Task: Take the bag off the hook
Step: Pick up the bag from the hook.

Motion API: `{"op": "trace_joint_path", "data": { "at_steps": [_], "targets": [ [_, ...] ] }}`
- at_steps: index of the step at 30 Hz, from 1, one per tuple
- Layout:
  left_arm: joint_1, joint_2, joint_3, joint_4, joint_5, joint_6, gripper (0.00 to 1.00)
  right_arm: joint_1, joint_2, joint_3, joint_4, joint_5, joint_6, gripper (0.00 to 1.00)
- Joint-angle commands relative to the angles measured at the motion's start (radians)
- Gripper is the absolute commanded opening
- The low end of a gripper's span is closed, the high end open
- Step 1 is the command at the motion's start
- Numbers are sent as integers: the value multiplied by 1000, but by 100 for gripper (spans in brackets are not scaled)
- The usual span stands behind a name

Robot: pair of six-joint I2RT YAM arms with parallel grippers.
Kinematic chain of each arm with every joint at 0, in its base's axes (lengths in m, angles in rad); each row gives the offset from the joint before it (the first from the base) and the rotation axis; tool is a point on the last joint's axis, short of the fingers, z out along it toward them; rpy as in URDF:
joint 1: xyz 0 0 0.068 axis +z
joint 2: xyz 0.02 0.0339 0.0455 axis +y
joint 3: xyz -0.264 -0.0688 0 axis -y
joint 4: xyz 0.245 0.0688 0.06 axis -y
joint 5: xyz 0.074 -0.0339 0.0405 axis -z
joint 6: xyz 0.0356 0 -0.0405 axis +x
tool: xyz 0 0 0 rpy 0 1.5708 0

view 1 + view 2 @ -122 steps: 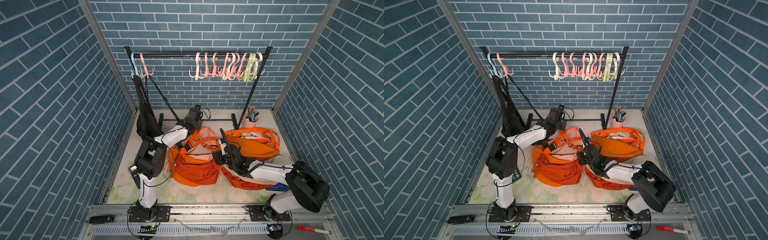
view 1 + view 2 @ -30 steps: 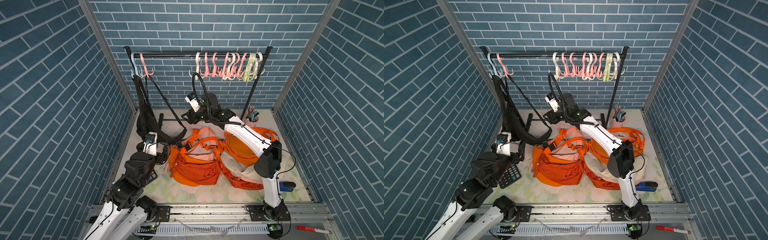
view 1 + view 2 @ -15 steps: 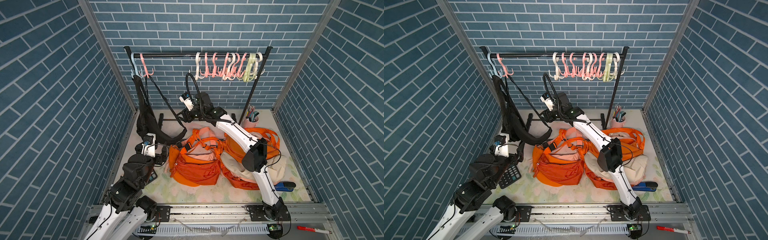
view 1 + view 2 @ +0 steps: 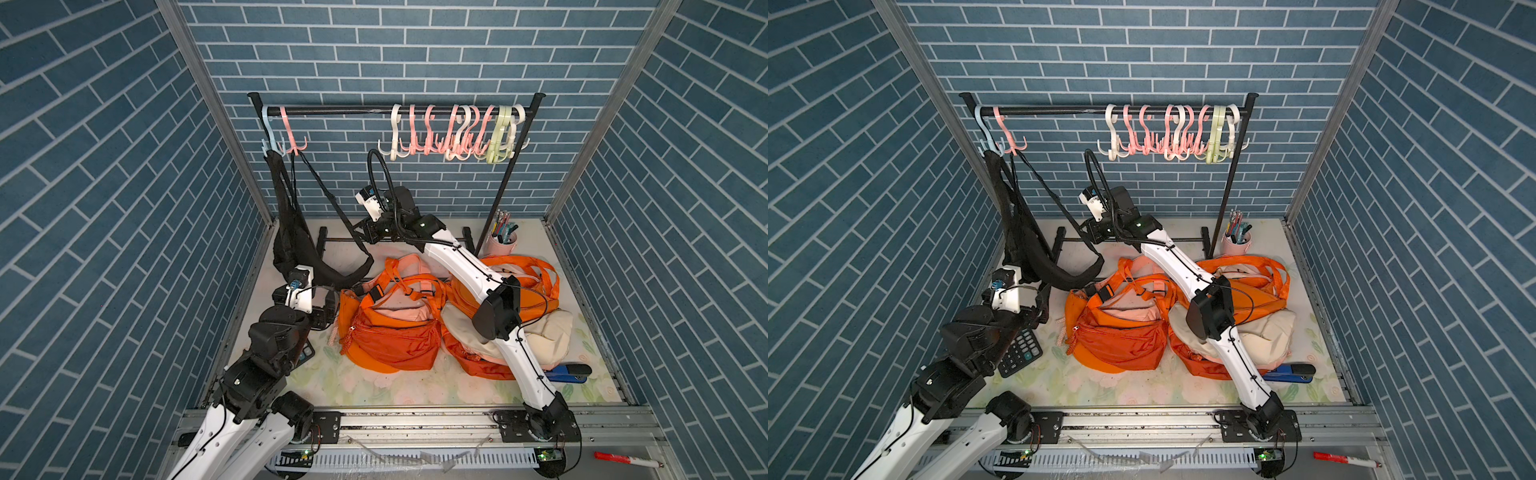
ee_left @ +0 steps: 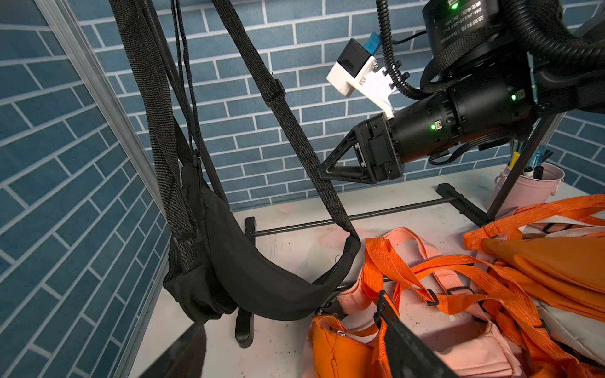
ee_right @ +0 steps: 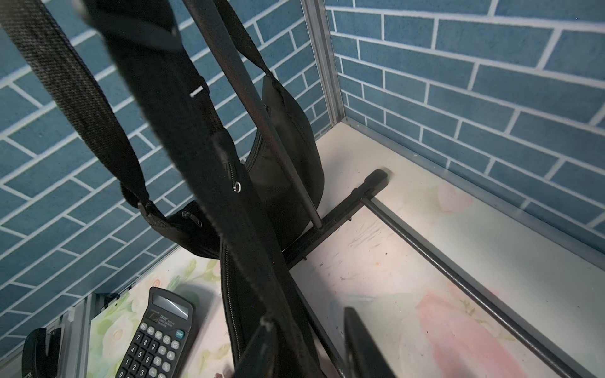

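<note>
— Between the fingers of my right gripper (image 6: 306,317) runs a black strap (image 6: 183,137). It lies against one finger (image 6: 255,353), with a gap to the other, so the jaws stand apart, not clamped.
— And your left gripper?
— Raised beside the orange bags (image 4: 395,340), my left gripper (image 5: 289,311) is spread wide and holds nothing.
— Where is the black bag?
— The black bag (image 4: 297,245) hangs at the rail's (image 4: 353,110) left end, its belly sagging low. Its straps go up to the pale blue hook (image 4: 268,133) and the pink hook (image 4: 291,133); which of them carries it I cannot tell.
— Anything else near?
— A calculator (image 4: 1019,353) lies on the flowered mat (image 4: 1142,386), partly under my left arm (image 4: 967,332), and a pink cup of pens (image 4: 505,243) stands at the back, near the rail's other end.
</note>
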Motion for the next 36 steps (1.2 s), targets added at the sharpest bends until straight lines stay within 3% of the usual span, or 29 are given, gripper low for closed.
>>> {"op": "trace_joint_path", "data": {
  "at_steps": [1, 6, 9, 10, 36],
  "targets": [
    [2, 2, -12, 14, 3, -4, 86, 6, 30, 28, 36, -15, 33, 33],
    [2, 2, -10, 12, 10, -10, 86, 12, 44, 29, 54, -17, 53, 28],
    [2, 5, -10, 14, 11, -10, 86, 14, 44, 28, 57, -17, 57, 2],
    [2, 6, -10, 14, 11, -9, 86, 13, 41, 28, 57, -16, 59, 0],
    [26, 124, 75, 54, 33, -3, 85, -30, -275, -251, 62, 85, -12, 0]
  ]
}}
